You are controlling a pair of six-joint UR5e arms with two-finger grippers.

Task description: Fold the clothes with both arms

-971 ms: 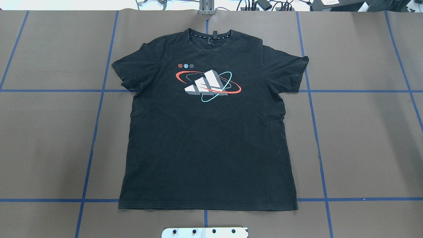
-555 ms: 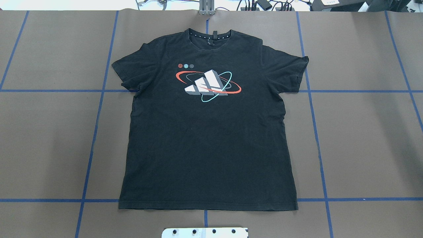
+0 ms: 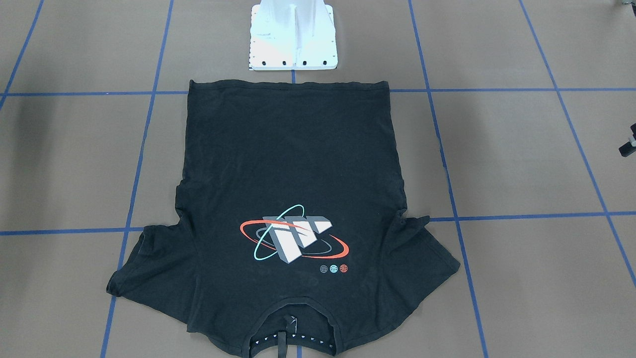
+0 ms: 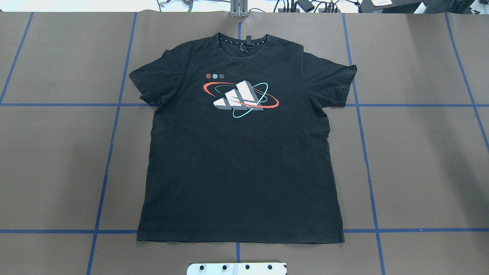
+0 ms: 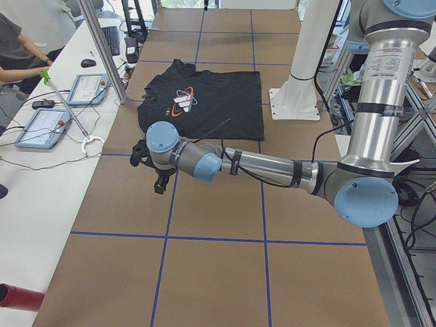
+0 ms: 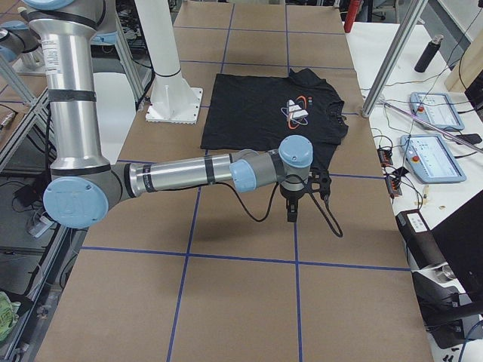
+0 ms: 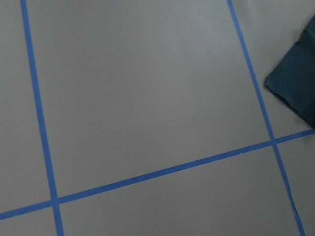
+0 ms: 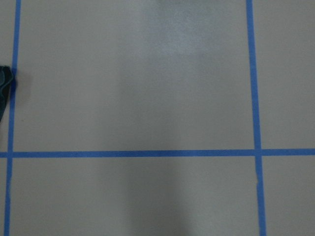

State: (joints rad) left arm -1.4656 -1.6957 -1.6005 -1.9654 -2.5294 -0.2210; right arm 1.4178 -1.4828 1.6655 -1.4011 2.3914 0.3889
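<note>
Black T-shirt, unmoved, flat on table, collar at 12 o'clock; left arm at 9, right arm at 3; both arms' jaws are apart; folding unstarted.

We note T-shirt matt black cloth, its logo a smoother flat print, table cover matt brown paper, base plate glossy white metal, left arm and right arm satin silver metal, joint caps smooth blue plastic

Black T-shirt flat on table
</note>
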